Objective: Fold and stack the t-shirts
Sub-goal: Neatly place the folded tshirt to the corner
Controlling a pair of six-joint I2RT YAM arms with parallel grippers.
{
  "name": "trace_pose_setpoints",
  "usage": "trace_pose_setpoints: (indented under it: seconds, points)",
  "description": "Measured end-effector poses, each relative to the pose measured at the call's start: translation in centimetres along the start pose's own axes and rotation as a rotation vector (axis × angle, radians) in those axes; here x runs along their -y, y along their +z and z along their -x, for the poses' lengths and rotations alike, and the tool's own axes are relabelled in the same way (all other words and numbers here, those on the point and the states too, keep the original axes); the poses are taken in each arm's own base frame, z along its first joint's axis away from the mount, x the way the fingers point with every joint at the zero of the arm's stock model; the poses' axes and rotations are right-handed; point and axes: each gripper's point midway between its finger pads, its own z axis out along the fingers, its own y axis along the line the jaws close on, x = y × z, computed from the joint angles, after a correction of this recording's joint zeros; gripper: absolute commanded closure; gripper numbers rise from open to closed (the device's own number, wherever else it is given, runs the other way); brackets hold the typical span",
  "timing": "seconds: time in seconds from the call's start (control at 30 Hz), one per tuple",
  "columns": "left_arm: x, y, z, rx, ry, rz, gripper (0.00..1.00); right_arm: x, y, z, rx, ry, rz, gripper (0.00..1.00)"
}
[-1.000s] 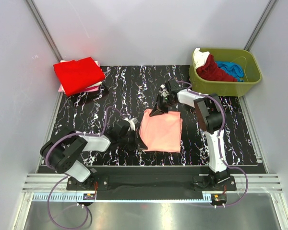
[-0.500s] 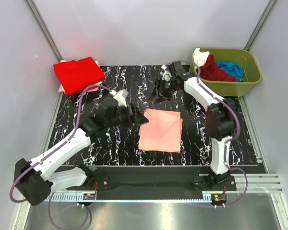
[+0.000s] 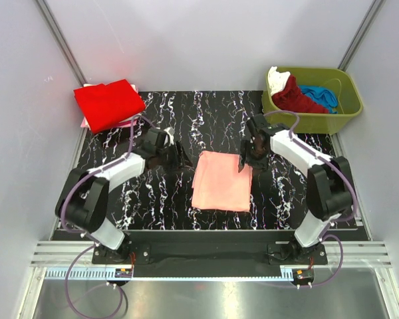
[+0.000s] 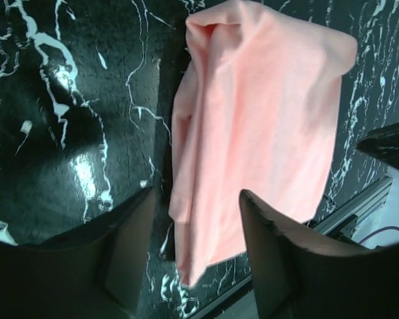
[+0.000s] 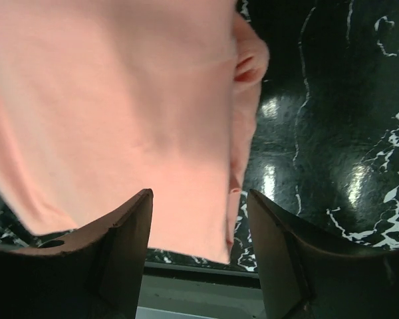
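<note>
A salmon-pink t-shirt (image 3: 222,181) lies folded into a rectangle on the black marbled table (image 3: 159,199). My left gripper (image 3: 180,157) hovers open just off the shirt's far left corner. In the left wrist view the pink shirt (image 4: 259,126) has its left edge running between the spread fingers of the left gripper (image 4: 196,199). My right gripper (image 3: 244,159) stands open over the far right corner. The right wrist view shows the pink shirt (image 5: 120,100) with its right edge between the right gripper's (image 5: 199,196) fingers. Neither holds cloth.
A folded bright red shirt (image 3: 108,103) tops a stack with pale pink cloth (image 3: 86,123) at the back left. An olive-green tub (image 3: 339,113) at the back right holds dark red (image 3: 296,98), blue (image 3: 319,94) and white (image 3: 276,78) shirts.
Both grippers have gone from shut to open and let go of the pink shirt. They swung away and came back to its far left and far right corners.
</note>
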Motion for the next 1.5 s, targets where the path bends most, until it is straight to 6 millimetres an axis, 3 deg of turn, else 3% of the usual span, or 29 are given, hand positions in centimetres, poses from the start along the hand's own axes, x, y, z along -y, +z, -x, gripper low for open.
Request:
trace_pose_setpoints:
  seconds: [0.1,0.27,0.4,0.53,0.7,0.8,1.0,1.27,1.4,1.5]
  points:
    - [-1.0,1.8,-1.1,-0.022,-0.031,-0.016,0.48,1.3,2.0,-0.6,-0.046,0.006,-0.064,0.35]
    - [-3.2,2.6,-4.4,-0.062,-0.094,-0.016,0.5,2.6,4.5,-1.0,-0.09,0.006,-0.14,0.36]
    - [-2.6,3.1,-5.9,-0.064,-0.095,-0.058,0.51,2.9,6.2,-1.2,-0.119,0.004,-0.156,0.38]
    - [-1.0,3.2,-8.6,-0.079,-0.071,-0.112,0.52,1.9,7.0,-0.6,-0.127,-0.018,-0.103,0.42]
    - [0.8,2.1,-14.1,-0.141,-0.042,-0.157,0.53,-0.5,7.7,1.4,-0.116,-0.076,-0.003,0.44]
    - [0.6,0.8,-16.4,-0.162,-0.035,-0.16,0.5,-1.4,8.1,2.5,-0.095,-0.101,0.029,0.43]
    - [-1.2,-1.6,-14.4,-0.041,-0.018,-0.029,0.36,-1.6,8.1,2.7,-0.086,-0.101,0.036,0.41]
    - [-0.9,-3.4,-11.2,0.112,-0.012,0.003,0.21,-0.6,7.1,3.1,-0.037,-0.106,-0.014,0.35]
    - [-0.8,-2.6,-10.5,0.148,-0.054,-0.014,0.2,-0.8,4.0,3.7,0.052,-0.103,-0.01,0.31]
    - [-1.5,-1.0,-10.1,0.153,-0.1,0.0,0.21,-1.1,0.4,3.3,0.154,-0.077,0.024,0.27]
